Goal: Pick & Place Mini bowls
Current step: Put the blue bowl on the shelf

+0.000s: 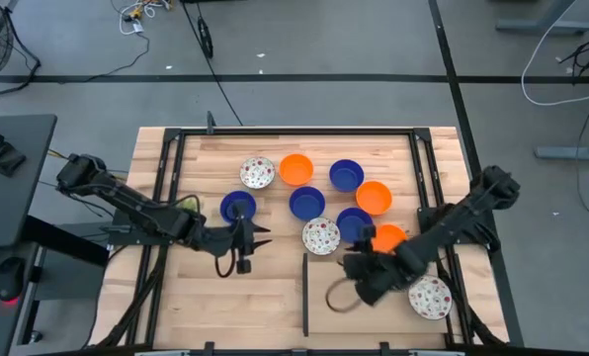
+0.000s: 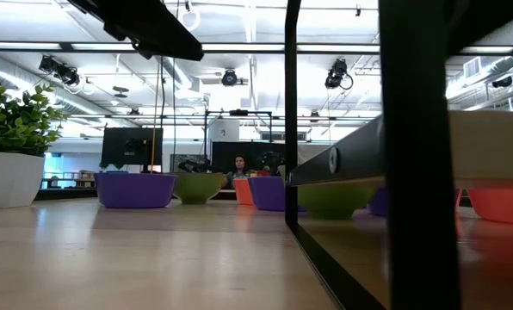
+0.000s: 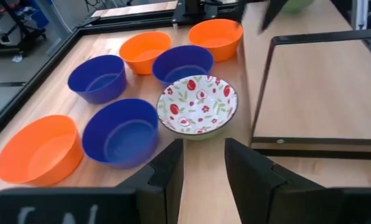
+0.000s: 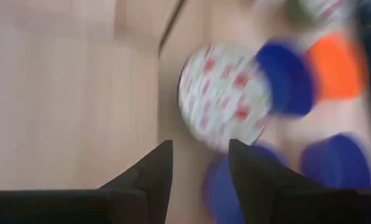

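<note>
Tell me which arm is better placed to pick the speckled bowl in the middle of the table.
Probably the right. The left gripper is open and aimed straight at the speckled bowl, with bare wood between. The right gripper is also open, and nearer to the bowl.

No text, label, brand or number is readable in any view. The left wrist view shows pale marks, approx. like letters, on the dark left gripper (image 3: 204,168) body, but they cannot be read.
</note>
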Available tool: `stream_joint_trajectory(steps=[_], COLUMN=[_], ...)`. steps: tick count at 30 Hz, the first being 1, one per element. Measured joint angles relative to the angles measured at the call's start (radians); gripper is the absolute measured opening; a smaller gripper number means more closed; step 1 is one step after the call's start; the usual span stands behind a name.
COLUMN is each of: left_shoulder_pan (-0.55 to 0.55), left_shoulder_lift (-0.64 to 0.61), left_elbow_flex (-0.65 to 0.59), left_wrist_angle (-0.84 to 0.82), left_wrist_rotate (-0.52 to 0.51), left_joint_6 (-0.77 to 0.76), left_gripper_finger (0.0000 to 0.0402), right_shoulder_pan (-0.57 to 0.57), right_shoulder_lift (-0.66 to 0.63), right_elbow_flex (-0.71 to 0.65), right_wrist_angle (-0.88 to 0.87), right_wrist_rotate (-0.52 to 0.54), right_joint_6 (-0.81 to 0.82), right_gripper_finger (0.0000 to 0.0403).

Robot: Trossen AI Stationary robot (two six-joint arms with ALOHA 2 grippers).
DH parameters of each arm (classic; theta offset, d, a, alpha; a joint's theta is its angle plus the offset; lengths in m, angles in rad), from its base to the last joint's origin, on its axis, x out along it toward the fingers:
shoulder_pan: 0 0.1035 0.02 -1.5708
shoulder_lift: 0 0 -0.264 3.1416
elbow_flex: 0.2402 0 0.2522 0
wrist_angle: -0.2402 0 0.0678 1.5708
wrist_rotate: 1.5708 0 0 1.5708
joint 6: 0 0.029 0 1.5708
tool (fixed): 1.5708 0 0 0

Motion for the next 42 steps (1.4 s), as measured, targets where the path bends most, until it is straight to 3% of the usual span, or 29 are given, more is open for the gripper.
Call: stream_joint_trajectory(steps=[6, 15, 28, 42], left_shoulder_pan=[-0.021, -0.023, -0.022, -0.022], left_shoulder_lift=[0.000, 0.000, 0.000, 0.000], left_elbow_flex=[0.000, 0.000, 0.000, 0.000], left_wrist_angle=[0.000, 0.000, 0.000, 0.001], left_wrist_rotate=[0.000, 0.000, 0.000, 0.000], left_joint_6=[-0.007, -0.007, -0.007, -0.021], left_gripper_finger=[0.0122, 0.0122, 0.0122, 0.0122], right_shoulder_pan=[-0.167, -0.298, -0.304, -0.304], right_shoulder_lift=[0.000, 0.000, 0.000, -0.013], right_elbow_flex=[-0.096, -0.189, -0.273, -0.281], right_wrist_angle=[0.017, 0.108, 0.208, 0.199], right_wrist_rotate=[-0.233, -0.390, -0.382, -0.298], right_joint_6=[-0.160, -0.247, -0.261, -0.232], right_gripper_finger=[0.0140, 0.0115, 0.0067, 0.0007])
